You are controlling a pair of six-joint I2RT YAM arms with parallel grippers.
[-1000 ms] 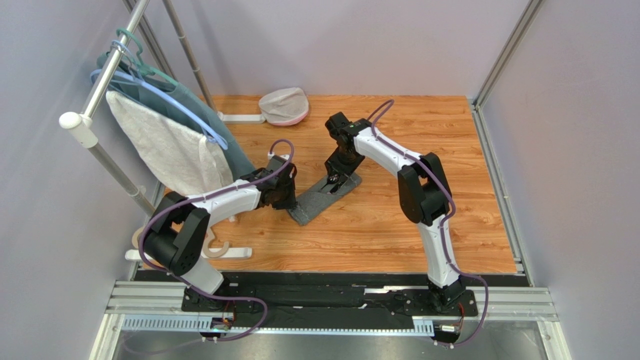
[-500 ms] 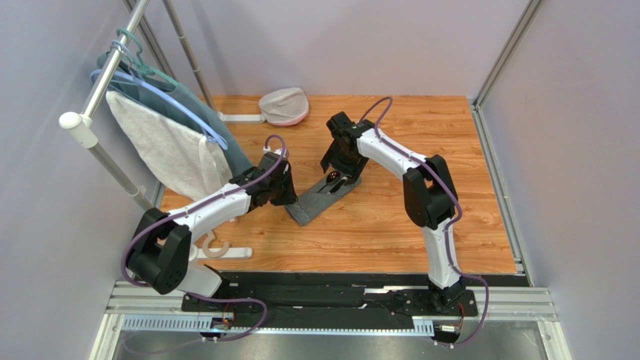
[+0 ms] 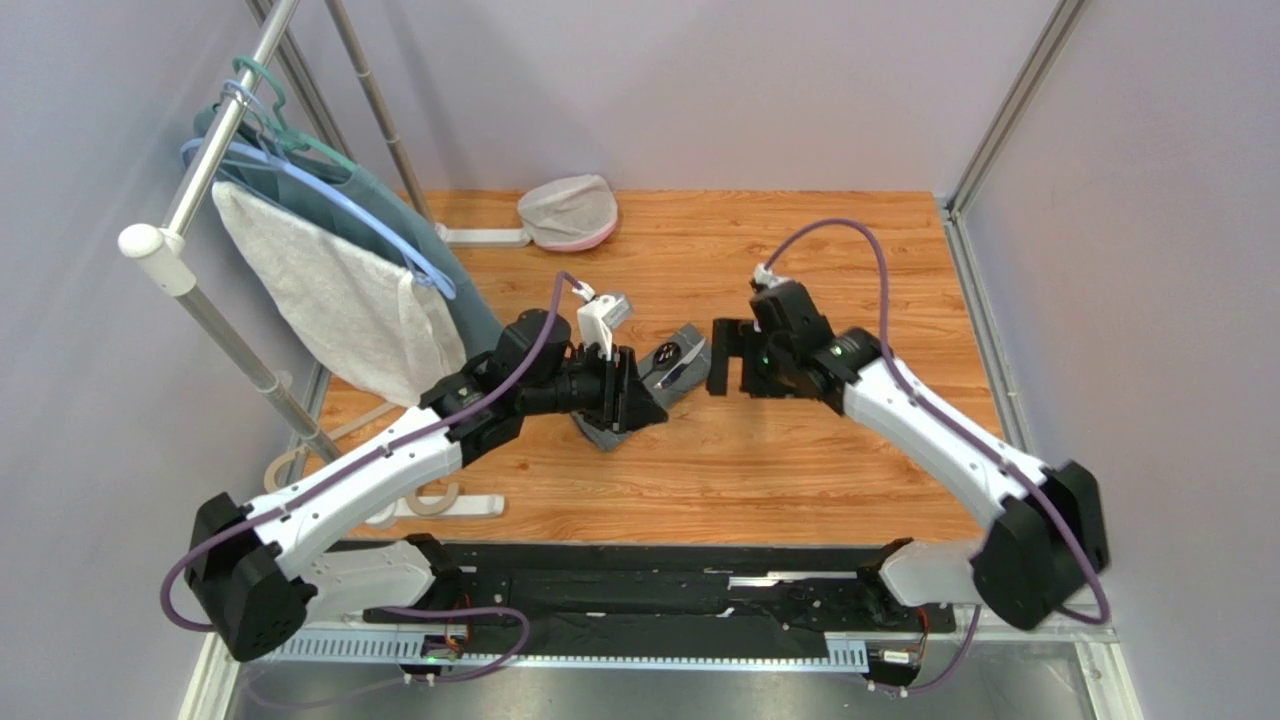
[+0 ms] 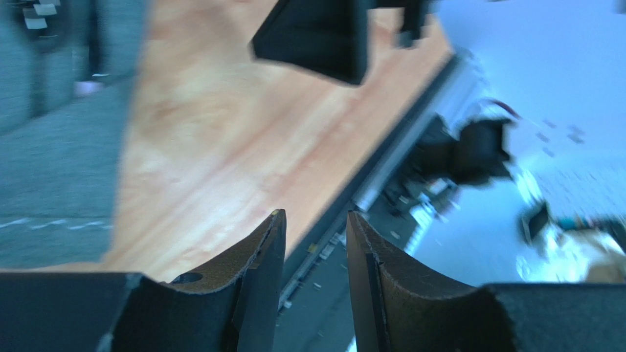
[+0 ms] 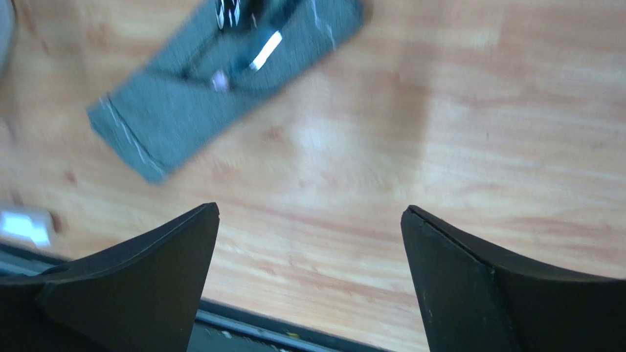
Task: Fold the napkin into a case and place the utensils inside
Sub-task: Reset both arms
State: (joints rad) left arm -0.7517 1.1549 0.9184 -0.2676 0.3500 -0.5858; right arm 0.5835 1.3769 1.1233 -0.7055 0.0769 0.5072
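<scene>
You are drawing both arms back, left gripper (image 4: pixel 314 220) parting on nothing, right gripper (image 5: pixel 308 213) spread wide and empty, leaving the case (image 5: pixel 184 110) lying flat on the wooden table (image 3: pixel 781 450) between them, utensils (image 5: pixel 246 55) showing at its mouth: the task is looking finished.

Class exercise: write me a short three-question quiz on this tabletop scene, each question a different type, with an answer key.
1. True or false: the right gripper is shut on the case.
2. Where are the utensils? A) on bare wood, away from the cloth; B) on the folded case; C) between the right gripper's fingers.
3. Name the two cloths hanging on the rack at the left.
Key: 1 false, its jaws stand wide with nothing between. 2 B. 3 a white towel and a teal garment.
</scene>
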